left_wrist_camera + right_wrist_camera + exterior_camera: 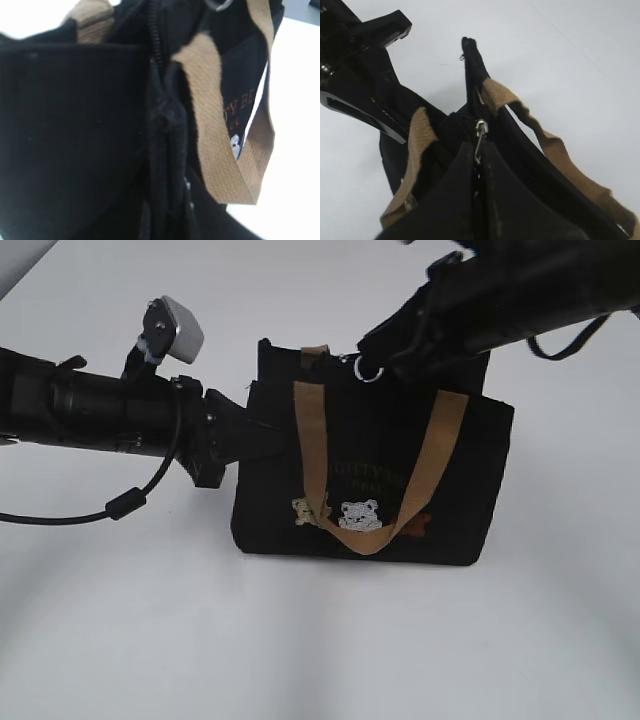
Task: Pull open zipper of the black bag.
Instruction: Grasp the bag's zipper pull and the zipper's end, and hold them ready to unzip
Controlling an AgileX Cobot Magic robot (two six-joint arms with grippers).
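With the right gripper [476, 165] brought together on the silver pull of the zipper [480, 131], I judge the coming move turns on one line: the zip track runs along the top of the black bag [450, 490], away from my jaws toward the far corner where the left gripper [262, 436] pinches the bag's end fabric, its jaws nearly together on it. The right arm is plainly the nearer one to the pull; the left only anchors. The bag stands upright on the white table [320, 640], tan handles [420, 475] drooping over its front. My right wrist view shows the clip-shaped pull caught between the fingertips, which the exterior view hides behind the arm, showing only the key ring [368, 369]. The left wrist view gives the track's teeth [154, 45] close up, blurred, and part of the pull's key ring.
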